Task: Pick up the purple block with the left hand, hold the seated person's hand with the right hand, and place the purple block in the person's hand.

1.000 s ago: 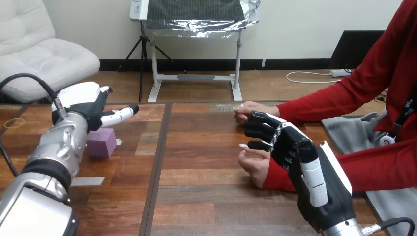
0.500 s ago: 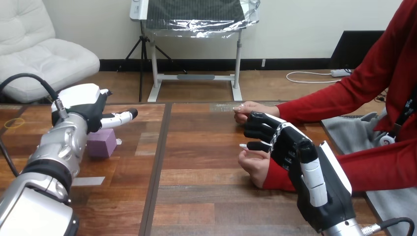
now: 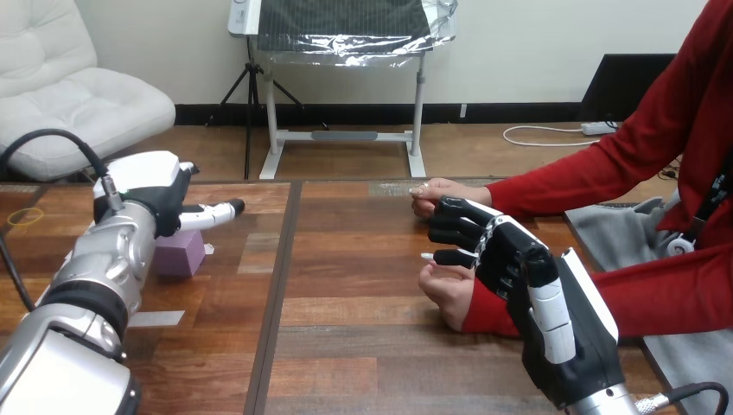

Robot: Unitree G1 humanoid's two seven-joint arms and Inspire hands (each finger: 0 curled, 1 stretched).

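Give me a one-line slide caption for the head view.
Left hand hovers by the purple block on the table; right hand beside the person's nearer hand.

The left arm (image 3: 99, 264) is silver and rounded, ringed by a black band. The left robot hand (image 3: 164, 194) is black under a white shell. The right robot hand (image 3: 510, 255) is black with white plates on its back.

A purple block (image 3: 183, 255) sits at the left of a wooden table (image 3: 346, 346), a strip of tape (image 3: 156, 318) in front of it; a person's near hand (image 3: 445, 290) and far hand (image 3: 430, 195) rest at right.
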